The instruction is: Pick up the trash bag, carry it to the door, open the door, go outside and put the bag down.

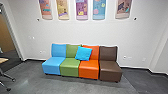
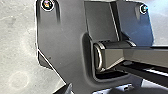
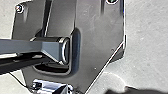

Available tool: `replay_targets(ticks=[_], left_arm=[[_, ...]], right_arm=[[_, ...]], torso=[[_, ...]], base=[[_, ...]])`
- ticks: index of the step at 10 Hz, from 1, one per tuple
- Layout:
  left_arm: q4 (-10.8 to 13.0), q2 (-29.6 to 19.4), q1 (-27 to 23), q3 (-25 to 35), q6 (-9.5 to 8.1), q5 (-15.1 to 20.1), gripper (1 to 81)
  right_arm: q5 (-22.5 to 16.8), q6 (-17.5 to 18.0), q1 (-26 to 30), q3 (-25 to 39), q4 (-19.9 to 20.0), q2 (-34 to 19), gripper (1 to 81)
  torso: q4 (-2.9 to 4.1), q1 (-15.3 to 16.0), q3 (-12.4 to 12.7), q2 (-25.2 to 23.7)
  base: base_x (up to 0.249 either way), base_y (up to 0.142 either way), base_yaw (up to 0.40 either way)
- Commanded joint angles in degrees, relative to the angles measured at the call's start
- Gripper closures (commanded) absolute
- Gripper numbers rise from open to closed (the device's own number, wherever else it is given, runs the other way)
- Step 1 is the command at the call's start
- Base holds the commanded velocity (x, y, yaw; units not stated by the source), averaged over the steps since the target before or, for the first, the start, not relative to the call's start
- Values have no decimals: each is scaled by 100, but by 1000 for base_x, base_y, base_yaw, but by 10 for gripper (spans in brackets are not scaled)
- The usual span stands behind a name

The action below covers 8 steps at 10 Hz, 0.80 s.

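Where green chair [image 1: 70, 67] meets orange chair [image 1: 89, 66] — a blue pillow [image 1: 83, 53] leans back.

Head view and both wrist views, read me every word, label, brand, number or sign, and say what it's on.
No readable text in any of them.
Tall multicoloured wall panels: small shapes and marks, too small to tell whether any are words.
Bright blue square cushion: no lettering I can make out.

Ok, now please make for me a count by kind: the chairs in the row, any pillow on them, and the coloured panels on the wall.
Armless chairs: 4
Throw pillow: 1
Wall panels: 5
Total: 10
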Motion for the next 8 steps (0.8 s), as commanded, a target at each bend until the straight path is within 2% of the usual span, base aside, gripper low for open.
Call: replay_targets(ticks=[1,6,8], left_arm=[[-19,-7,-220,11,44,357,10],[-11,2,-220,11,44,357,10],[-28,-7,-220,11,44,357,10]], right_arm=[[-315,19,196,-16,48,-56,10],[-324,19,196,28,40,-56,10],[-324,10,196,115,-22,-56,10]], torso=[[0,0,0,0],[0,2,0,0],[0,7,-2,2]], base=[[134,0,0],[118,0,0],[42,0,0]])
